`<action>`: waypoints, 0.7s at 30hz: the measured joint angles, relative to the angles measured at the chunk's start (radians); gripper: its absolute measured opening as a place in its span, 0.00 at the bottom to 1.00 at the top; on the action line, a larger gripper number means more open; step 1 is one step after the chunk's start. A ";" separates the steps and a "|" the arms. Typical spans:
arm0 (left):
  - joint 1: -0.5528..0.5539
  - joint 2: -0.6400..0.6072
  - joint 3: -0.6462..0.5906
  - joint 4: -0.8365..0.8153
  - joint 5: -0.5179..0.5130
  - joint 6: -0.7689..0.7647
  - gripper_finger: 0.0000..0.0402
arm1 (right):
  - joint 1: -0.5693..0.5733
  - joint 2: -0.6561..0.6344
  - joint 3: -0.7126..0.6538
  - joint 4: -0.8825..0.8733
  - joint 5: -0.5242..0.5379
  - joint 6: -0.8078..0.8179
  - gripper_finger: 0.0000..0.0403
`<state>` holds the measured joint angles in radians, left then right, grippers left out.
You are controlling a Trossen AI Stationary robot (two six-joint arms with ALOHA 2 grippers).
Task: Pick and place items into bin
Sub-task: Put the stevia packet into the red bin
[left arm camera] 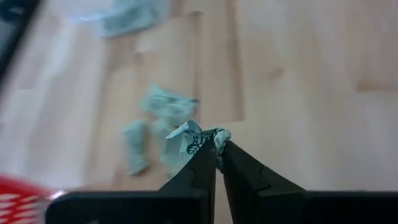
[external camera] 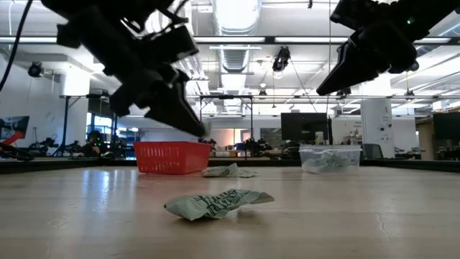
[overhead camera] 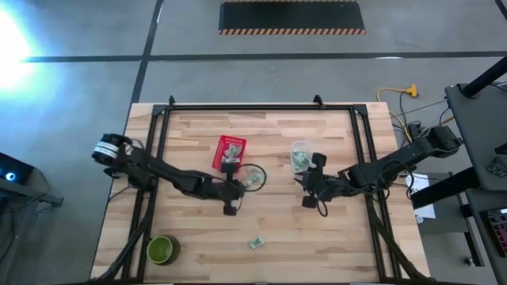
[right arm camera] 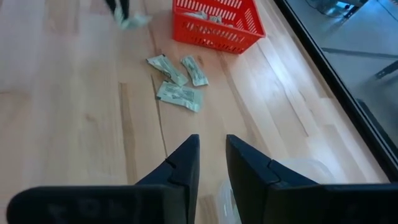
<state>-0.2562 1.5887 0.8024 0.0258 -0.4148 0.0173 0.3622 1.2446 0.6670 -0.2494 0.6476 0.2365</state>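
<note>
My left gripper (overhead camera: 238,188) is shut on a crumpled pale green-and-white packet (left arm camera: 198,138), above the table just near of the red basket (overhead camera: 229,152). Three more packets (right arm camera: 180,94) lie flat on the wood beside the basket, below and ahead of this gripper. Another packet (external camera: 215,203) lies alone toward the near edge. My right gripper (right arm camera: 211,155) is almost shut and empty, in the air right of the middle, next to a clear tub (overhead camera: 299,155) that holds packets. My left gripper pinches the crumpled packet by its near end (left arm camera: 211,144) between its two fingertips (left arm camera: 205,163). Most of the packet sticks out past the tips. The fingers slant down from above. The packet is lifted clear of the table, as the right wrist view (right arm camera: 132,21) shows.
A round green bowl (overhead camera: 162,250) stands at the near left corner. Black frame rails (overhead camera: 261,108) run along the table's far, left and right sides. Bare wood lies between the two grippers and toward the near edge.
</note>
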 joint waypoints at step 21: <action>0.202 -0.132 -0.025 -0.148 -0.334 0.074 0.02 | 0.000 0.000 -0.019 0.021 0.000 0.033 0.16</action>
<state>-0.0537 1.4571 0.7776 -0.1221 -0.7491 0.0917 0.3622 1.2446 0.6483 -0.2280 0.6478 0.2695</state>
